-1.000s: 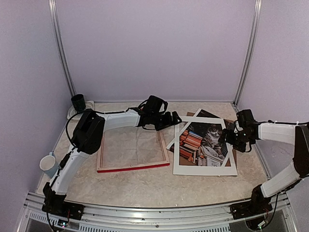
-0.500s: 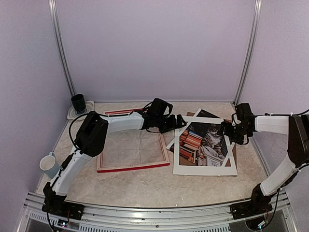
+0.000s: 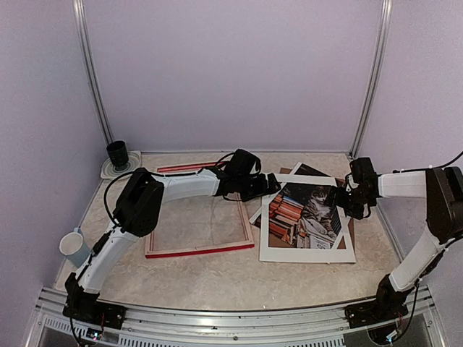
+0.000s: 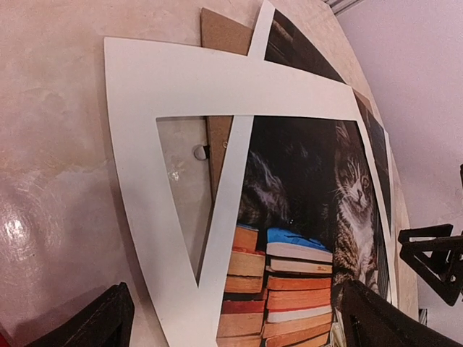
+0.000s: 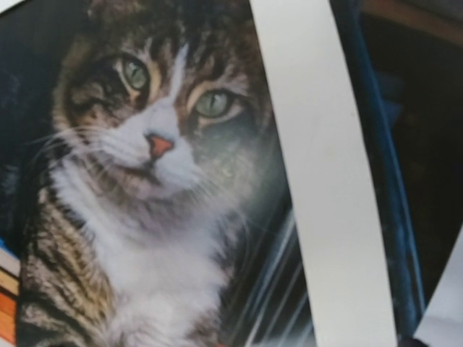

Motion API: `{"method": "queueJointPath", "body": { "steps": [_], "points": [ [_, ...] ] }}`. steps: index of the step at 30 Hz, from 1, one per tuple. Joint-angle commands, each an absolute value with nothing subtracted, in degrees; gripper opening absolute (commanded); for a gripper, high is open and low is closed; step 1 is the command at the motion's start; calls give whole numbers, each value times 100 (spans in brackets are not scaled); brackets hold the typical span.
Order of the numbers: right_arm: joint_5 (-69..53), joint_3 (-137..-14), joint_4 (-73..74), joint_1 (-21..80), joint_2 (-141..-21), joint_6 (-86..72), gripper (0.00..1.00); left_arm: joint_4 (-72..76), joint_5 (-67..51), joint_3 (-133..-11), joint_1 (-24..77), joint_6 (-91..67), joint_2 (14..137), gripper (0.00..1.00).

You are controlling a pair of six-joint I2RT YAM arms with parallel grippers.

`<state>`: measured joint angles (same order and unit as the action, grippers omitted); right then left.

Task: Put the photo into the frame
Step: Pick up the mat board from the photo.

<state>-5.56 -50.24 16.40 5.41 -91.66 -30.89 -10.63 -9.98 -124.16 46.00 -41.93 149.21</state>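
Both arms have closed in on the photo (image 3: 304,213).
It lies under a white mat (image 3: 304,254) right of the frame (image 3: 199,249), long side near-to-far; left end effector (image 3: 269,182) gapes empty at its far-left corner; right end effector (image 3: 346,199) is nearer, also open.

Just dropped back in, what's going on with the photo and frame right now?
Nothing is framed yet. The photo lies right of the frame, under a skewed white mat board. The left end effector, open, hovers over the stack's far-left corner; the right end effector sits at its right edge, also open.
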Motion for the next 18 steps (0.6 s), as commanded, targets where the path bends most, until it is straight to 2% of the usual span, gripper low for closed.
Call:
{"method": "queueJointPath", "body": {
  "steps": [1,18],
  "points": [
    [-450,-5080,1560,457,-9239,-3084,99,-1827,-779,-12255,4743,-4427,14873,99],
    [-882,-5211,1187,448,-9930,-2962,99,-2021,-947,-12163,4812,-5126,14794,99]
  ]
}}
